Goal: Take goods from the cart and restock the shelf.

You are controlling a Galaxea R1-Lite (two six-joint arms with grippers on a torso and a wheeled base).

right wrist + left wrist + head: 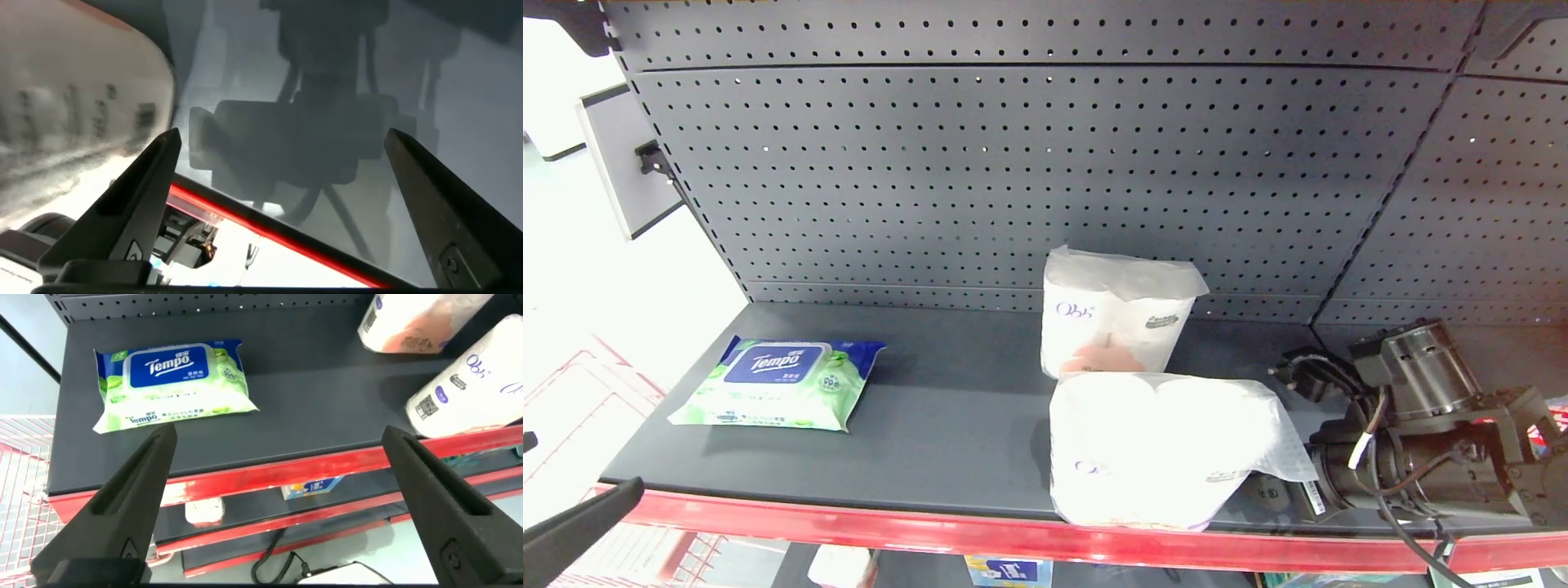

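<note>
While left claw (279, 431) and right claw (282, 135) gape wide, blue-labelled wipes pack (784, 382), tissue pack (1160, 441) seemingly at shelf (947, 425) edge

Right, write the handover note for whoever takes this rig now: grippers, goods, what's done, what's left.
Left gripper: open, empty, out in front of the shelf, on its left side.
Right gripper: open, empty, low over the shelf beside the front tissue pack.
Goods: the wet wipes pack lies flat on the shelf's left. The rear tissue pack stands near the back panel, and the front tissue pack lies right at the red front edge.
Done: three packs are shelved.
Left: check the cart for more goods, since its contents are not visible. The front pack probably wants pushing back.
</note>
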